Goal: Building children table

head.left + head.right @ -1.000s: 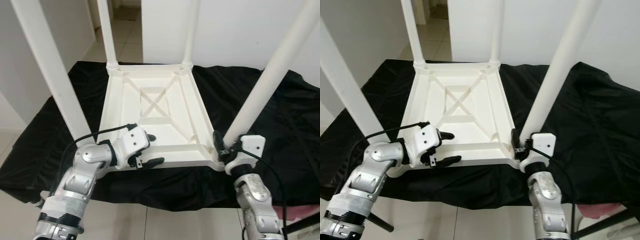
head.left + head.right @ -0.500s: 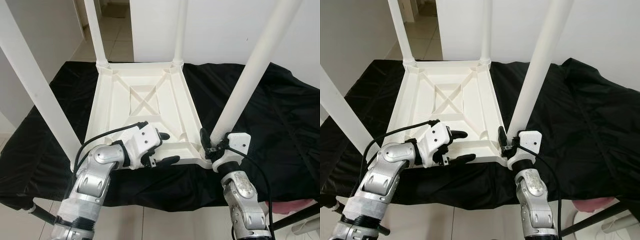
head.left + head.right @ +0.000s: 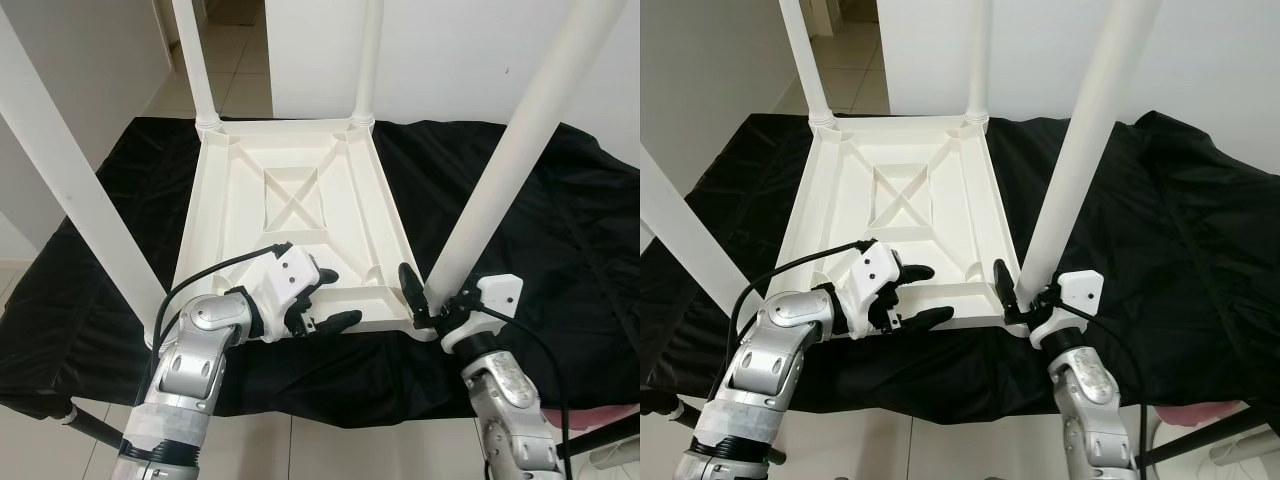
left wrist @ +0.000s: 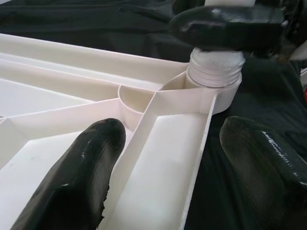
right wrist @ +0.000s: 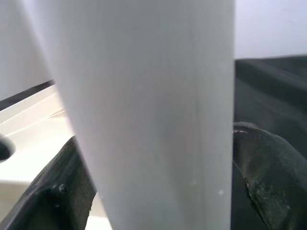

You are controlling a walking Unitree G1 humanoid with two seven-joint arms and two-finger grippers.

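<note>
I am watching the upturned white tabletop (image 3: pixel 295 215) lying mid-frame on the black cloth (image 3: pixel 560 230), four legs standing up from its corners. My right gripper (image 3: pixel 432 306) is closing around the base of the lower-right leg (image 3: pixel 500 180); my left gripper (image 3: pixel 325 298) is sitting open, its fingers (image 4: pixel 81 167) straddling the near rim.

My worry: if the right wrist is twisting off-axis, the thread at the corner socket (image 4: pixel 213 72) may be cross-binding, or the tabletop may be sliding on the cloth since the left is only bracing.

The leg tops are running off the upper frame edge, and I cannot tell how deep the thread is seated.
</note>
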